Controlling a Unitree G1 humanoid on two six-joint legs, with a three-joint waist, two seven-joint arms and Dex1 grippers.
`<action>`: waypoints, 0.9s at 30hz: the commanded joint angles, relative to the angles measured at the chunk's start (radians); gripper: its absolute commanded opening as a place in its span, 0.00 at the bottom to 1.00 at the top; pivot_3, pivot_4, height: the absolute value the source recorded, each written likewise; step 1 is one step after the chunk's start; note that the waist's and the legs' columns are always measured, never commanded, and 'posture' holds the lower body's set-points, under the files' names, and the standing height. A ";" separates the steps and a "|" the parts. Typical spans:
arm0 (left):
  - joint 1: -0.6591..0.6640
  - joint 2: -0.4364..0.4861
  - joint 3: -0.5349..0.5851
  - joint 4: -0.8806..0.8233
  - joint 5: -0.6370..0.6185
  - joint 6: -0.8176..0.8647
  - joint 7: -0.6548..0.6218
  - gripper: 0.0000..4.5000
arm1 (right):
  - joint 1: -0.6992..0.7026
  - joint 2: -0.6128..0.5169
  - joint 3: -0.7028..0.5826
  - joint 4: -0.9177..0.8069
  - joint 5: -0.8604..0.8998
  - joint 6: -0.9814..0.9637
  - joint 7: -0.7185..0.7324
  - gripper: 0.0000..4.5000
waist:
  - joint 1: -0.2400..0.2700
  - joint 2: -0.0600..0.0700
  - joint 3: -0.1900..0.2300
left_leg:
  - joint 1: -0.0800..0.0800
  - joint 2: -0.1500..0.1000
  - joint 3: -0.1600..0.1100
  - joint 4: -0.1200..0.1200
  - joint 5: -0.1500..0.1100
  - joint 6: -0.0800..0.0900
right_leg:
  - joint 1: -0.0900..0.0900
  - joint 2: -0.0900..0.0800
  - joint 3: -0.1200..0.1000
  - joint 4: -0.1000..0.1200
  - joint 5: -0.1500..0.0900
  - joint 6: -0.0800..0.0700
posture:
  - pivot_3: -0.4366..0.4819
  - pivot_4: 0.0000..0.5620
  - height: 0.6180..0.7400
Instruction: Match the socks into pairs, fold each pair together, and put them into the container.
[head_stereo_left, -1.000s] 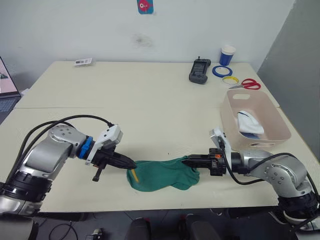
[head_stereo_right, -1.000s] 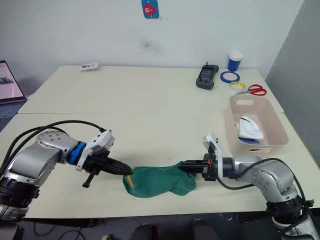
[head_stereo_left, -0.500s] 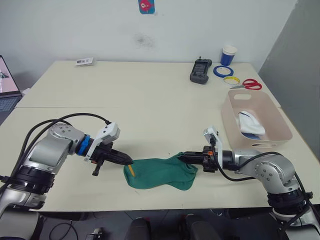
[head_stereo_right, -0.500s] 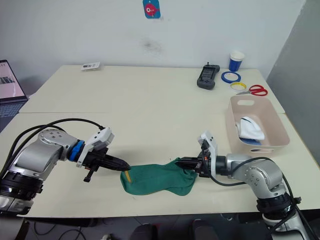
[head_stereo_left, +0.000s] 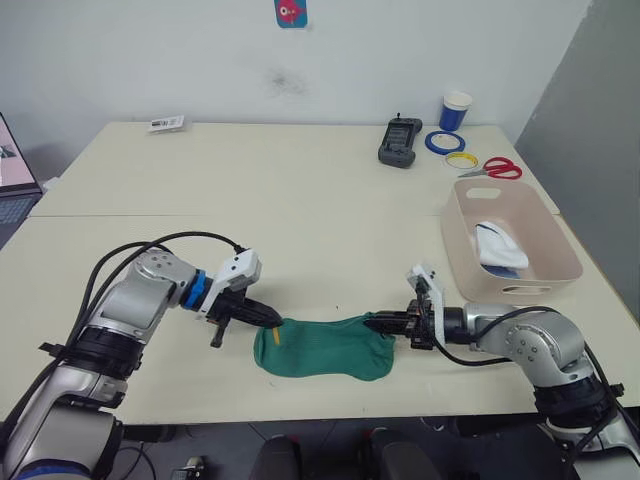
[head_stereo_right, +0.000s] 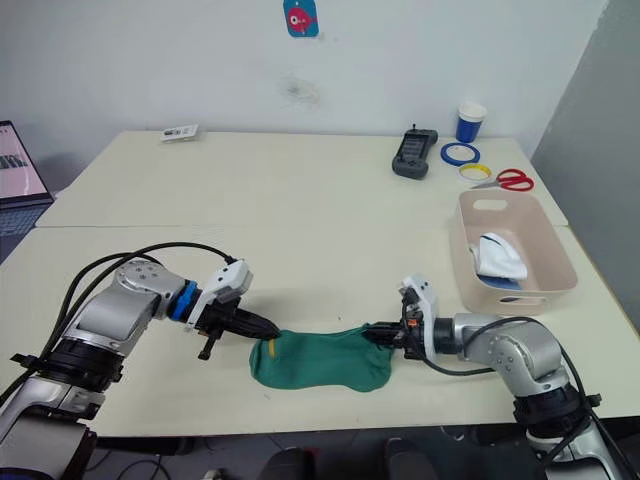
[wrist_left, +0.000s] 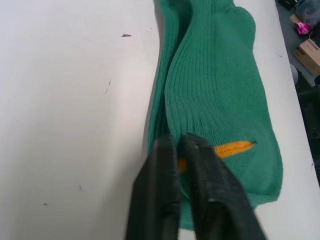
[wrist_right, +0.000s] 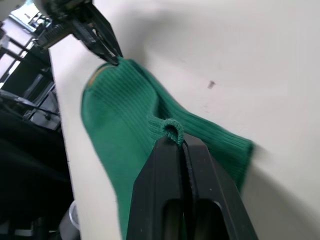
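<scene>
Flat on the tabletop (head_stereo_left: 300, 200) near its front edge lay the green socks (head_stereo_left: 325, 347), stacked. The left gripper (head_stereo_left: 274, 321) had its fingers pinched shut on the toe end, and the right gripper (head_stereo_left: 374, 323) was clamped on the opposite end. The pink container (head_stereo_left: 470, 250) sat well apart, holding white and blue socks (head_stereo_left: 497, 246).

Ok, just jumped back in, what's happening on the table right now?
Both arms are on the green socks, which lie stacked near the table's front edge. The left gripper is shut on the end with the orange mark, the right gripper is pinching the opposite end. The pink bin at the right holds a white and light blue bundle.
</scene>
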 joint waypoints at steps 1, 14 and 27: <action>-0.013 0.012 0.060 0.002 -0.012 0.002 0.035 0.36 | -0.017 -0.010 -0.056 -0.002 -0.008 -0.031 0.000 0.32 | 0.000 0.000 0.000 | 0.000 0.000 0.000 0.000 0.000 0.000 | 0.000 0.000 0.000 0.000 0.000 0.000 | 0.48 0.27 1.00; 0.380 0.123 0.375 -0.449 -0.325 0.430 0.197 0.49 | 0.166 -0.116 -0.177 -0.170 0.057 -0.010 0.029 0.47 | -0.001 0.000 0.000 | 0.000 0.001 -0.002 -0.001 0.000 0.000 | 0.000 -0.002 0.000 -0.001 0.000 0.000 | 0.48 0.27 1.00; 0.480 0.110 0.322 -0.438 -0.254 0.310 0.285 0.49 | 0.226 -0.098 -0.102 -0.224 0.004 -0.063 0.007 0.47 | 0.000 0.000 0.000 | 0.001 0.000 -0.002 -0.001 0.000 0.000 | 0.000 -0.004 0.001 -0.002 0.000 0.000 | 0.48 0.27 1.00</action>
